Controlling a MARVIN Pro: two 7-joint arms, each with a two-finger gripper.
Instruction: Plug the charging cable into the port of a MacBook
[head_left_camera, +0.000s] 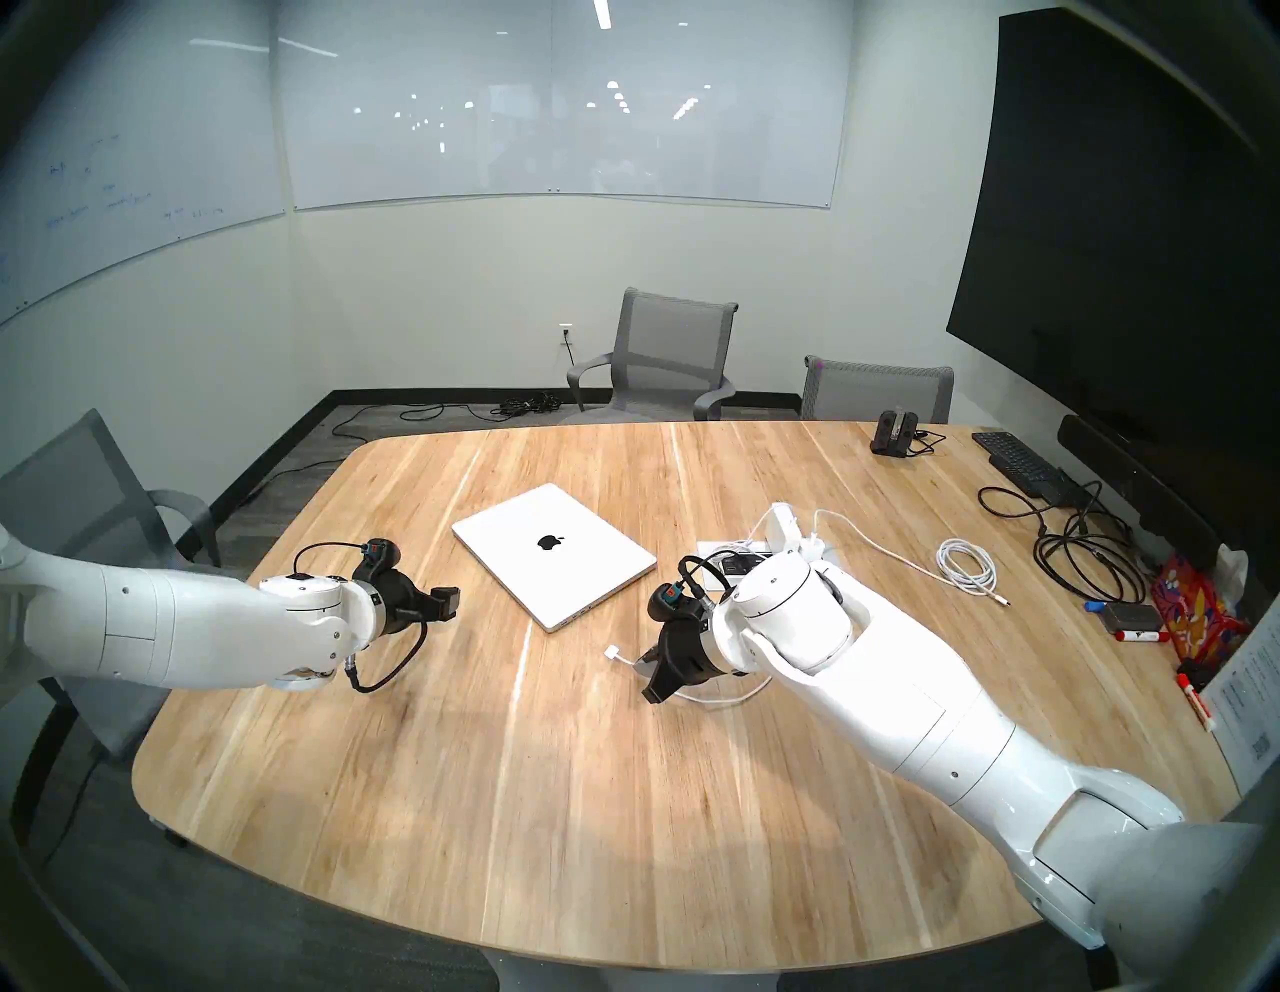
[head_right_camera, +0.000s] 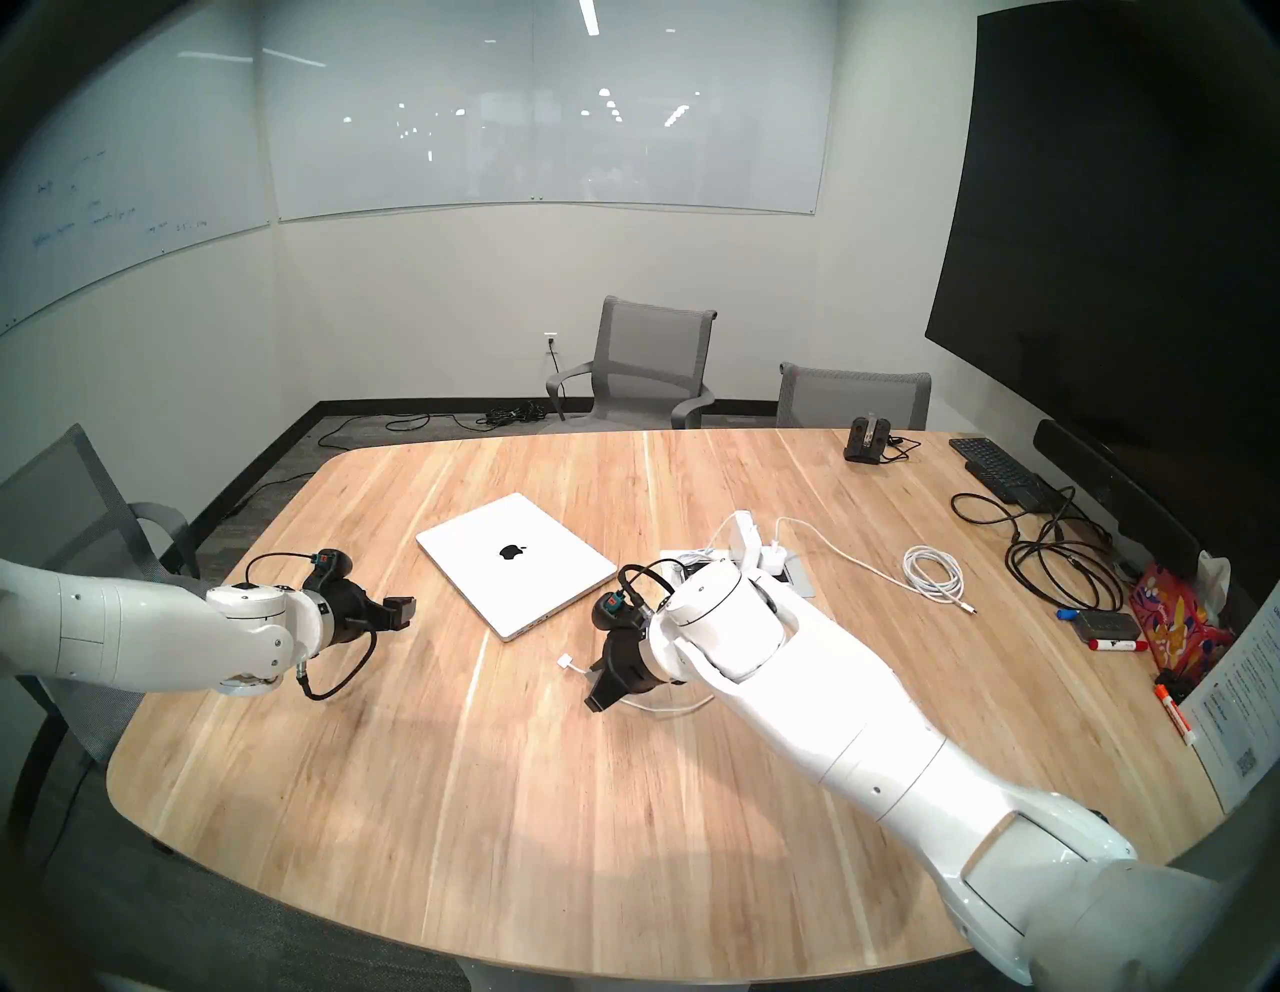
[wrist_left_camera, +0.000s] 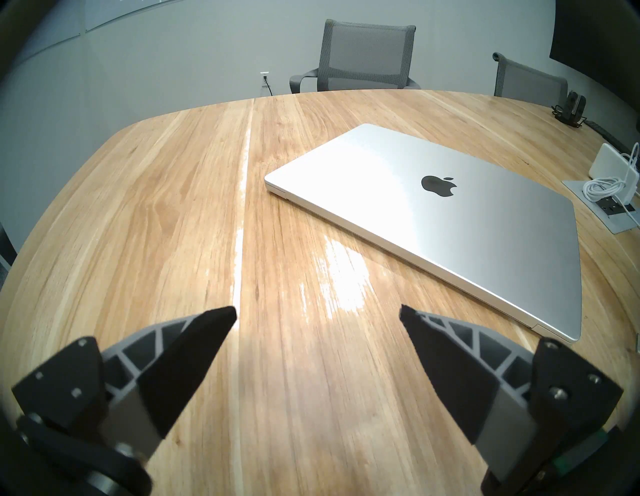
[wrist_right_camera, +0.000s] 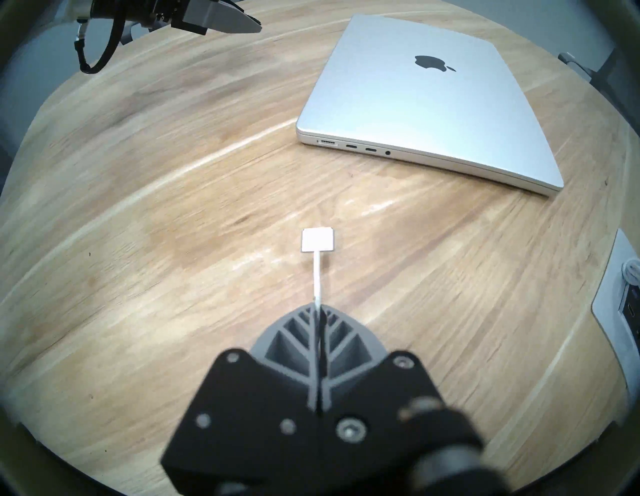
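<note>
Wooden table (head_left_camera: 554, 796): right jaws pinch charging cable (wrist_right_camera: 317, 273), plug ahead; left jaws open.

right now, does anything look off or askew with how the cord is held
Slightly. The right gripper is shut on the thin white cord, not on the plug, which sticks out unsupported ahead of the fingers. The plug is apart from the laptop and offset from its side ports. Nothing looks damaged.

The silver MacBook (wrist_right_camera: 433, 100) lies shut and flat on the tabletop (wrist_right_camera: 173, 207). The white charging cable (wrist_right_camera: 317, 277) points its small flat plug (wrist_right_camera: 318, 239) toward the laptop's side, not touching it.
</note>
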